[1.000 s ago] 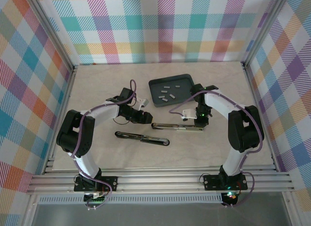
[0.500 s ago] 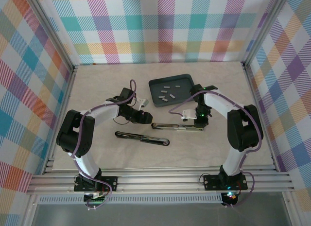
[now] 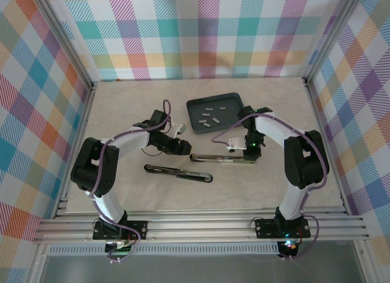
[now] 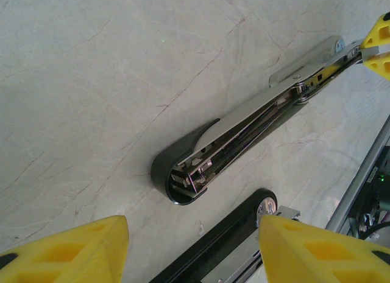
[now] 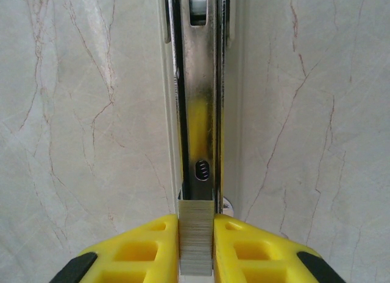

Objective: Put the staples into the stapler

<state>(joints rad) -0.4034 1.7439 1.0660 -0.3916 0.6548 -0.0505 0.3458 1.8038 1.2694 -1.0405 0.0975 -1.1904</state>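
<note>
The stapler (image 3: 222,158) lies open on the table, its metal magazine channel (image 5: 201,100) facing up. My right gripper (image 5: 195,225) is shut on a light-grey strip of staples (image 5: 195,240), held at the near end of that channel and in line with it. In the top view the right gripper (image 3: 251,156) is at the stapler's right end. My left gripper (image 4: 195,252) is open just above the table by the stapler's dark rounded end (image 4: 177,179); in the top view the left gripper (image 3: 184,147) is at the stapler's left end. More staples (image 3: 207,117) lie in the tray.
A dark tray (image 3: 230,108) sits behind the stapler at the centre back. A second long black stapler-like piece (image 3: 178,172) lies on the table nearer the arm bases, also seen as a black bar (image 4: 231,240) between my left fingers. Metal frame rails edge the table.
</note>
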